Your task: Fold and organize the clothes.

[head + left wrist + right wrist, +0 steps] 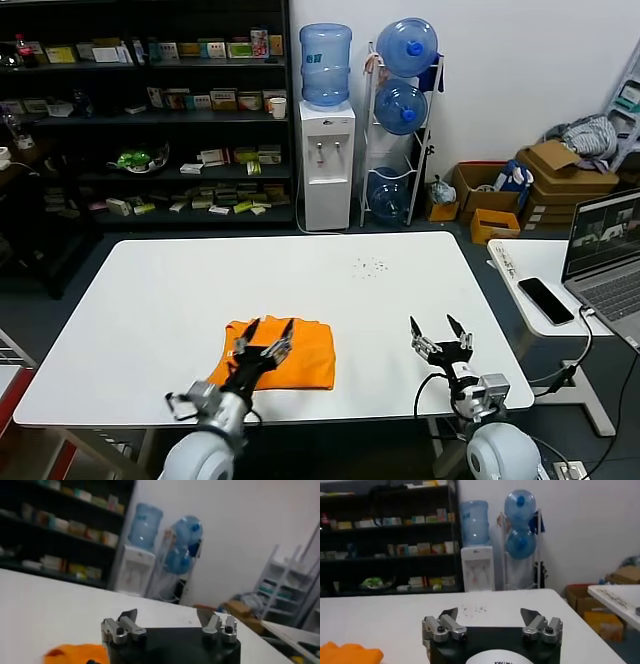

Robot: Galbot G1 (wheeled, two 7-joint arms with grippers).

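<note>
The orange T-shirt (300, 356) lies folded into a compact rectangle on the white table (200, 290), near the front edge. My left gripper (270, 329) hovers above the shirt's left half, raised off the cloth, fingers spread open and empty. A corner of the orange shirt (75, 655) shows beside the left gripper (167, 615) in the left wrist view. My right gripper (442, 326) hangs open and empty over bare table to the shirt's right. From the right wrist view the gripper (490, 614) is wide open, and the shirt's edge (347, 654) shows far to one side.
A second white table (545, 275) at the right carries a phone (545, 299) and laptop (610, 255). Behind stand shelves (150, 110), a water dispenser (326, 150), a rack of bottles (400, 120) and cardboard boxes (560, 180).
</note>
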